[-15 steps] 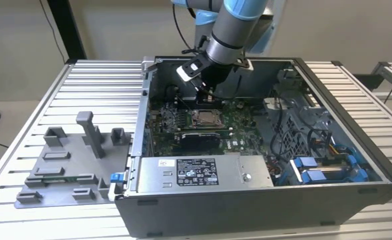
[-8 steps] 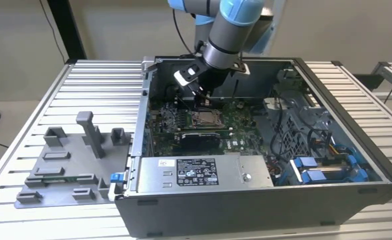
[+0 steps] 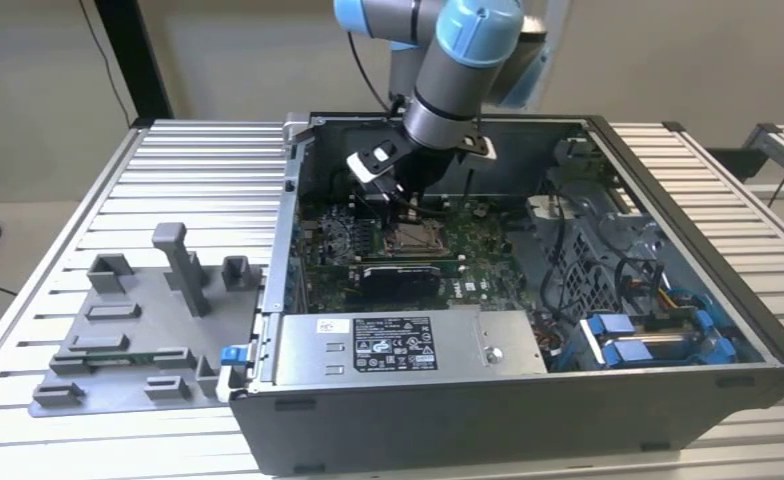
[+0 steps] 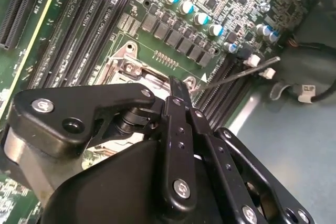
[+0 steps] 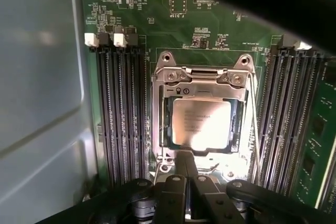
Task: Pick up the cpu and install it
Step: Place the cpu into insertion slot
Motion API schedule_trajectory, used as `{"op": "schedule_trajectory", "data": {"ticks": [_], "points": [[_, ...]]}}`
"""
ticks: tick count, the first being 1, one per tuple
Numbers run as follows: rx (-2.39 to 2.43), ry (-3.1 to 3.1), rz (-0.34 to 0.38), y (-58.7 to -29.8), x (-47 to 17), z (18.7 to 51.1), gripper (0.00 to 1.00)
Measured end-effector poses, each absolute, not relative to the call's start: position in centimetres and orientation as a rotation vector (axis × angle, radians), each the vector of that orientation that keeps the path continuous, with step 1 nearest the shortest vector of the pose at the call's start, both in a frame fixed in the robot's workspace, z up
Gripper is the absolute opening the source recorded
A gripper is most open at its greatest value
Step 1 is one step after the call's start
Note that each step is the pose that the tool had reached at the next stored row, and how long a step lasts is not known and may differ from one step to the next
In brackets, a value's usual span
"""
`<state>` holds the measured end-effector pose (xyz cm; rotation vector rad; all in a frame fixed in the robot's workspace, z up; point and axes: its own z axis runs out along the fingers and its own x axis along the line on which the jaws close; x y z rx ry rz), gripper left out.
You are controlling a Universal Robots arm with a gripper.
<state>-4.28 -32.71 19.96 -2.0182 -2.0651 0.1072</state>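
One arm [image 3: 452,80] reaches into the open computer case [image 3: 499,420], with the gripper [image 3: 410,205] low over the green motherboard [image 3: 479,245] and right above the socket [image 3: 412,240]. In the first wrist view the cpu [image 5: 202,123] lies flat inside the socket [image 5: 202,77]. It is a small square chip with a silvery-white metal top, some glare, and faint print too small to make out. Its edges sit square with the metal frame around it, and a dark strip of socket shows along its sides. The gripper [image 5: 185,162] has its fingers pressed together with no gap at the tips and nothing held between them. The tips are at the frame's edge just beside the cpu; can't tell if they touch the chip. A thin metal lever [image 5: 255,114] runs along one side of the frame. Black memory slots [image 5: 123,119] flank the socket on both sides. In the second wrist view the black linkage of the gripper [image 4: 176,85] covers most of the socket [image 4: 128,66], with a row of blue-topped capacitors [image 4: 186,7] beyond it. In the exterior view a grey plastic tray [image 3: 112,330] with upright posts lies on the slatted table [image 3: 192,170], on the exterior view's left of the case and well apart from the gripper. A power supply [image 3: 406,345] sits at the case's near side.
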Motion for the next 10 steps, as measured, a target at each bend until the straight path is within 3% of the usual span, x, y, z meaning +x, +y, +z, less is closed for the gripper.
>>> {"op": "schedule_trajectory", "data": {"ticks": [5,10], "points": [[-2.019,-2.064,0.106,-32.7,-4.3,20.1,0.0],[-2.019,-2.064,0.106,-32.7,-4.3,22.2,0.0]]}}
